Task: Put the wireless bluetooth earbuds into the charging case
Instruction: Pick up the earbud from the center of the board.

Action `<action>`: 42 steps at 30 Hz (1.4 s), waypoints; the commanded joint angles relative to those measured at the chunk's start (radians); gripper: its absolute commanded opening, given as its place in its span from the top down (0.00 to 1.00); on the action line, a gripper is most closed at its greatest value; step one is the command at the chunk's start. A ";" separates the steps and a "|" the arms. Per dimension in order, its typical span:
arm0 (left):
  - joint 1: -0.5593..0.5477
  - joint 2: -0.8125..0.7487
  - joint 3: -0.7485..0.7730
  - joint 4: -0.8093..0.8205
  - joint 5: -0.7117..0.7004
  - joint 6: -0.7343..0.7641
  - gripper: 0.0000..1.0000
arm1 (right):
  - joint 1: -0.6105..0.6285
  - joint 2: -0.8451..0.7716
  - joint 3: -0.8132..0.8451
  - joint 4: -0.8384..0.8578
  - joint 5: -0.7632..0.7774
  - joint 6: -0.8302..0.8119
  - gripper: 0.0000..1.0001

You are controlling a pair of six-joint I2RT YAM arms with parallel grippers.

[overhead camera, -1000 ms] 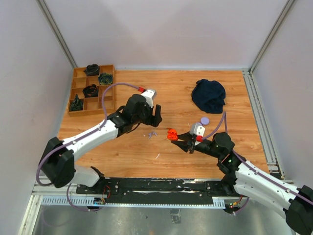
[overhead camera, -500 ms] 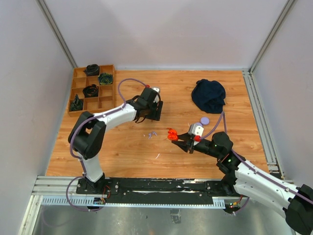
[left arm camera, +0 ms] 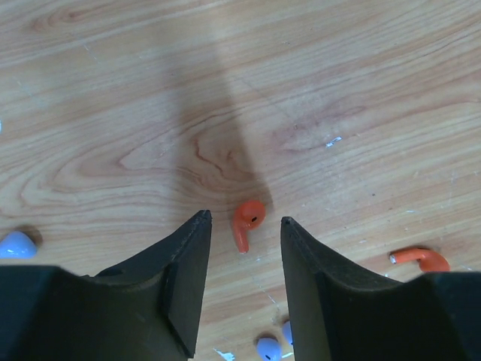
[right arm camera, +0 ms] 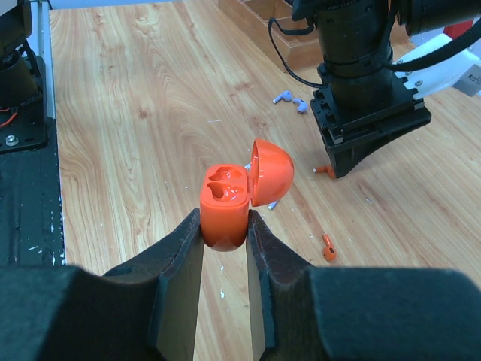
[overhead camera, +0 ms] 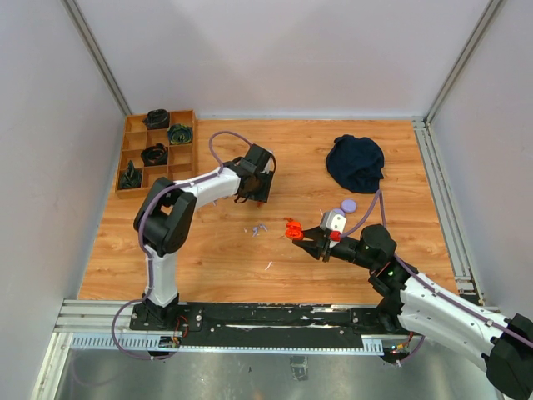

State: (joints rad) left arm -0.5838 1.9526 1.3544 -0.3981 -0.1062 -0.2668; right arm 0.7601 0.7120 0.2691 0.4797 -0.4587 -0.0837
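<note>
Orange-red earbud (left arm camera: 248,222) flat on the wooden table (left arm camera: 225,90), straddled by the left gripper (left arm camera: 244,218): fingers narrowly apart, one on each side, not touching it. Second orange-red earbud (left arm camera: 419,258) near, off to the right; lilac earbuds (left arm camera: 15,244) at the view's edges. Clamps the orange-red charging case (right arm camera: 225,203) between the right gripper (right arm camera: 224,216) fingers, lid flipped open. Farther out, lilac puck (overhead camera: 349,204) and dark blue cloth (overhead camera: 356,162).

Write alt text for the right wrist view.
The right hand clamps an open orange-red charging case, lid up, both wells empty. Behind it the left hand points down at the wooden table, with one orange earbud lying nearer and two lilac earbuds farther back.
</note>
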 commanded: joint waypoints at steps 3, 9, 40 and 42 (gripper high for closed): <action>0.005 0.055 0.051 -0.031 0.012 0.026 0.56 | -0.019 -0.009 0.002 0.008 0.014 -0.016 0.91; 0.005 0.096 0.063 -0.056 0.028 0.032 0.62 | -0.019 -0.018 0.004 -0.002 0.015 -0.018 0.91; 0.003 -0.038 -0.122 -0.079 -0.015 0.021 0.78 | -0.019 -0.031 0.024 -0.036 0.016 0.006 0.90; 0.004 -0.046 -0.132 -0.078 -0.019 0.019 0.76 | -0.019 -0.029 0.024 -0.036 0.015 0.008 0.90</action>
State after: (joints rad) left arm -0.5827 1.9221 1.2675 -0.4225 -0.1112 -0.2443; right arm 0.7601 0.6899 0.2691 0.4355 -0.4431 -0.0834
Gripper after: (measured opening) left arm 0.238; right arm 0.266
